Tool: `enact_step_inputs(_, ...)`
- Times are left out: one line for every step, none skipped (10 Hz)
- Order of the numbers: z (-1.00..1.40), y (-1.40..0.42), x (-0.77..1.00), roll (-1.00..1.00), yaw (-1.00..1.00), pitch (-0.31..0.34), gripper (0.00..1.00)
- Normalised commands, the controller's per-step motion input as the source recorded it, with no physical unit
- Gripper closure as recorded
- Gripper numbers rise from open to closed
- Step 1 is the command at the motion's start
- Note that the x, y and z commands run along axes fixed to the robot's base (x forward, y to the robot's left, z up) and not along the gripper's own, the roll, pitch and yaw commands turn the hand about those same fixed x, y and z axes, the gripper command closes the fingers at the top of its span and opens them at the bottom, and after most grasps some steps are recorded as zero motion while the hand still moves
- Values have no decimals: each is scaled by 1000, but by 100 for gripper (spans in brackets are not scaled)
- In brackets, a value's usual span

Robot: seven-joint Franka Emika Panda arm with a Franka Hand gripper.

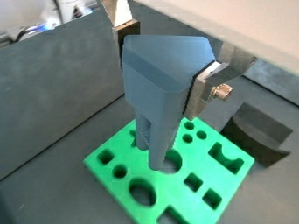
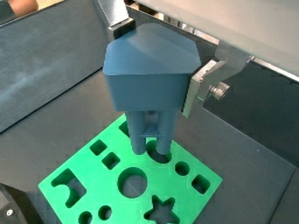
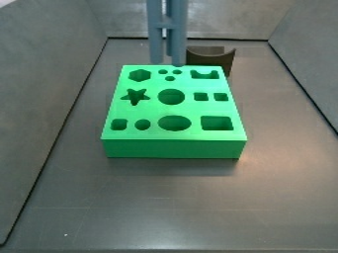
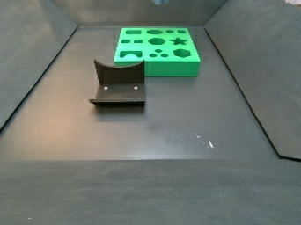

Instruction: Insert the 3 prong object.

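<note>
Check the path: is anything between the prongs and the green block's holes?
Nothing visible. The gripper holds the 3 prong object upright over the green block, prong tips still well above it. The fixture stands apart on the floor.

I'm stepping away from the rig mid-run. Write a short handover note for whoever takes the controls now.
Gripper: shut on the 3 prong object, above the green block.
3 prong object: upright, its prongs still clear above the block's top.
Fixture: standing apart from the block.
Done: piece grasped and brought to the block.
Left: the prongs are not in the holes yet; confirm alignment, press down, release.
</note>
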Motion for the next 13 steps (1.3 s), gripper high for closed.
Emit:
enact_step_inputs(-723,760,0,119,-226,0,100)
enact_step_inputs(-677,743,0,163,-223,0,100)
enact_step_inputs(-686,640,0,120,-389,0,100)
enact_step_inputs(-651,820,-31,90,-200,0,100)
enact_step_inputs(-377,1000,0,0,-23,-47,100)
enact_step_inputs(-269,1000,0,-7,0,-30,100)
enact_step_inputs(-226,1000,11,-11,0,-37,100)
enact_step_inputs(-134,654,83,0,-386,0,100)
enact_step_inputs(-183,377,163,0,-663,0,100)
enact_step_inputs(-203,189,243,0,-866,0,100)
enact_step_inputs(-223,6,49,0,-1000,0,100)
enact_step_inputs(-226,0,0,0,-1000,0,100)
enact_step_inputs(-203,0,0,-4,-1000,0,100)
